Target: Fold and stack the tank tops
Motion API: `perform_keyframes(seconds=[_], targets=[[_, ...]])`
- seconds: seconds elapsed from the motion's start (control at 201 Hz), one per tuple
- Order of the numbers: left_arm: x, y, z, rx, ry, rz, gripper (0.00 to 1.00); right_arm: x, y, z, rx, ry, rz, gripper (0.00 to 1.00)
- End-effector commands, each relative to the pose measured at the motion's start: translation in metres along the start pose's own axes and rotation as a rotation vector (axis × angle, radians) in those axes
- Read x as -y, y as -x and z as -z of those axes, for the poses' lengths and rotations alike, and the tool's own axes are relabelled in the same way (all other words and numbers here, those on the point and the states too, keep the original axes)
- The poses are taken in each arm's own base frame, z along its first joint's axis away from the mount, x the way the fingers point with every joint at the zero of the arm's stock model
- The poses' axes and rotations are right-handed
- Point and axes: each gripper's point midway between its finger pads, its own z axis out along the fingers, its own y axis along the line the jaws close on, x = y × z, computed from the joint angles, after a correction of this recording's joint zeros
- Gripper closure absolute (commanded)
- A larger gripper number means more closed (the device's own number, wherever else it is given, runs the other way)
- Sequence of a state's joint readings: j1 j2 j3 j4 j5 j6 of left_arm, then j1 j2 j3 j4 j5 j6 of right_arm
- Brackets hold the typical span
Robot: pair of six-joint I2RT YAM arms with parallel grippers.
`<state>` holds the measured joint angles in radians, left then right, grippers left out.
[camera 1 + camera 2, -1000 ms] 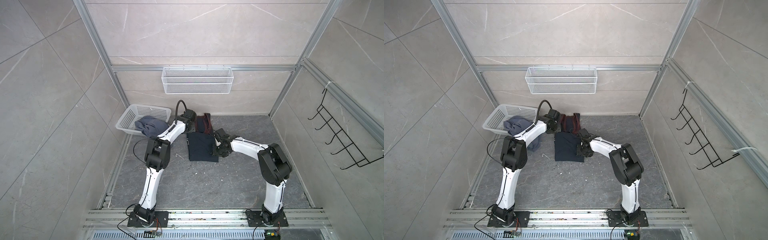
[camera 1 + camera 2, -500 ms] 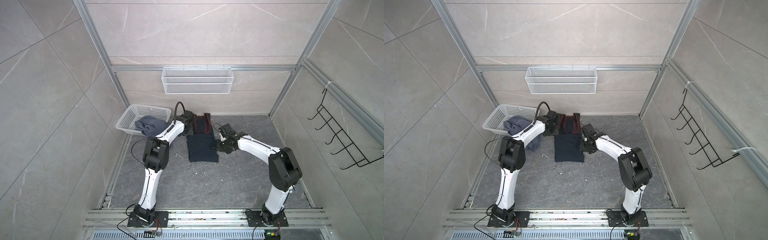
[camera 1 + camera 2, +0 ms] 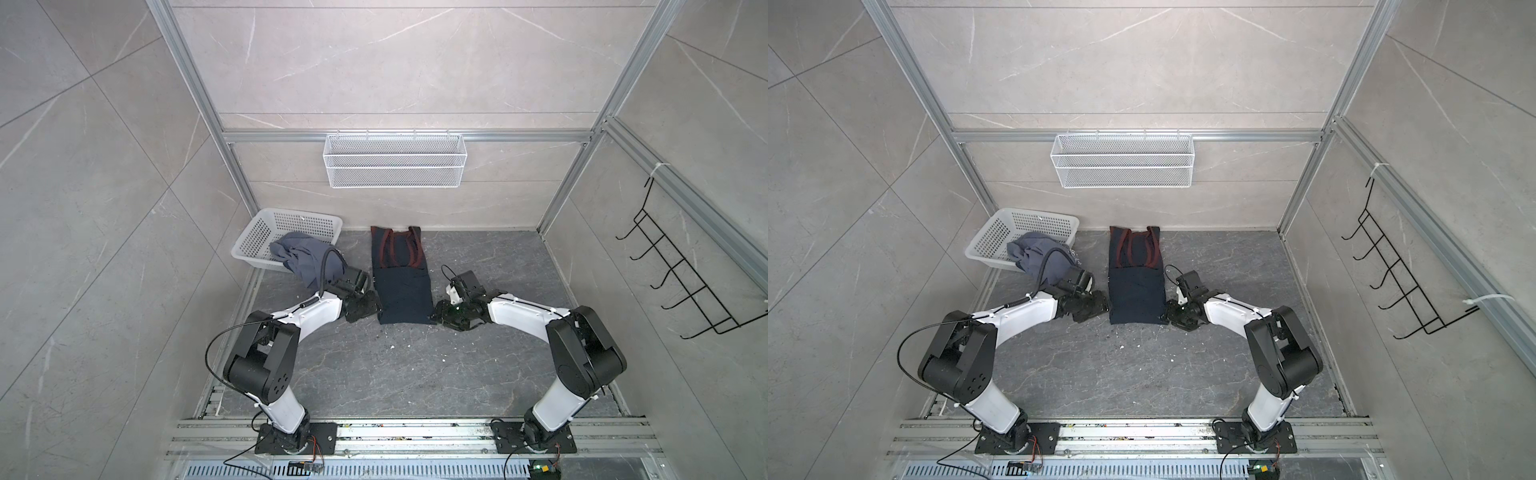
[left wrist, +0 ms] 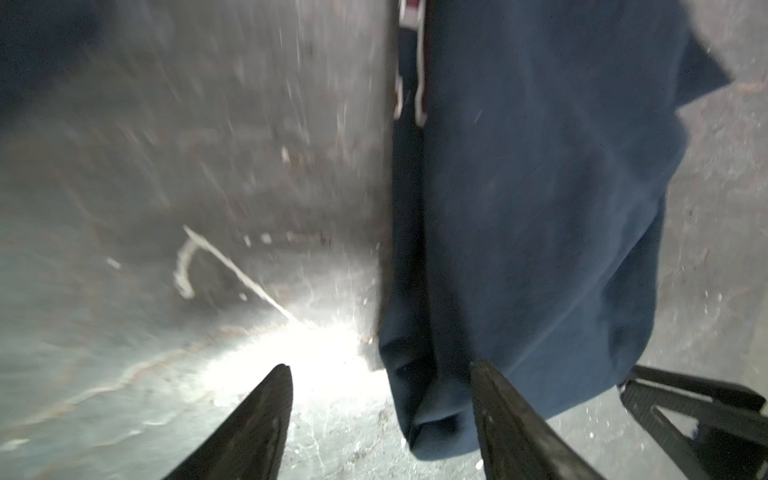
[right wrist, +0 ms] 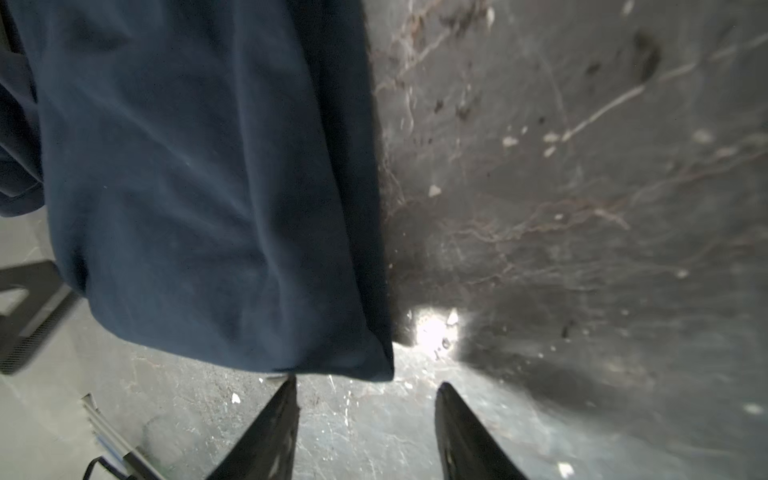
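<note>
A second ago my left pincer [image 4: 380, 368] was shut at the far end of the navy top [image 3: 401, 295], by the red-trimmed straps. Now it is apart and has come back to the top's near-left corner. My right pincer [image 5: 368, 382] is still beside the near-right corner, its jaws also apart and holding nothing. The top itself has not shifted. It lies as a long narrow strip in the middle of the bench [image 3: 415, 374], straps towards the back edge.

I read this as the lengthwise folds being done and both pincers lining up for the next fold, near hem carried up towards the straps. In the left wrist view the cloth corner lies partly between my fingers, one finger [image 4: 503, 415] overlapping it; I cannot tell whether it touches. In the right wrist view the corner sits just ahead of the gap, not yet inside.

The grey top [image 3: 305, 257] is still unfolded, spilling out of the white basket [image 3: 266, 224] at the far-left corner onto the bench, close behind my left wrist. That is the tight side.

The straps nearly reach the back edge, so there is little room beyond them. The near half of the bench and the whole right side are open, which gives room to lift and swing the hem.
</note>
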<state>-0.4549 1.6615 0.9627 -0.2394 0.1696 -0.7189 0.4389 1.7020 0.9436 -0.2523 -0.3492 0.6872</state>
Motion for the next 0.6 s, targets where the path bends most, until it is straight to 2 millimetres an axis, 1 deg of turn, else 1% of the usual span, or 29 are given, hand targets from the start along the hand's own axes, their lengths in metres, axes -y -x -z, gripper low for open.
perform_keyframes(seconds=[0.0, 0.11, 0.249, 0.448, 0.597], targets=[[0.042, 0.011, -0.003, 0.034, -0.201, 0.024, 0.29, -0.014, 0.009, 0.005, 0.037, 0.116, -0.024, 0.45], [0.041, -0.002, -0.014, 0.01, -0.202, 0.031, 0.29, -0.008, 0.005, -0.004, 0.027, 0.115, -0.037, 0.45], [0.038, -0.012, -0.021, -0.011, -0.202, 0.053, 0.34, 0.0, 0.002, -0.015, 0.014, 0.103, -0.049, 0.46], [0.032, -0.021, -0.023, -0.023, -0.189, 0.077, 0.45, 0.0, 0.005, -0.019, 0.021, 0.105, -0.043, 0.48], [0.025, -0.028, -0.026, -0.041, -0.172, 0.084, 0.57, 0.002, 0.008, -0.025, 0.02, 0.101, -0.042, 0.52]])
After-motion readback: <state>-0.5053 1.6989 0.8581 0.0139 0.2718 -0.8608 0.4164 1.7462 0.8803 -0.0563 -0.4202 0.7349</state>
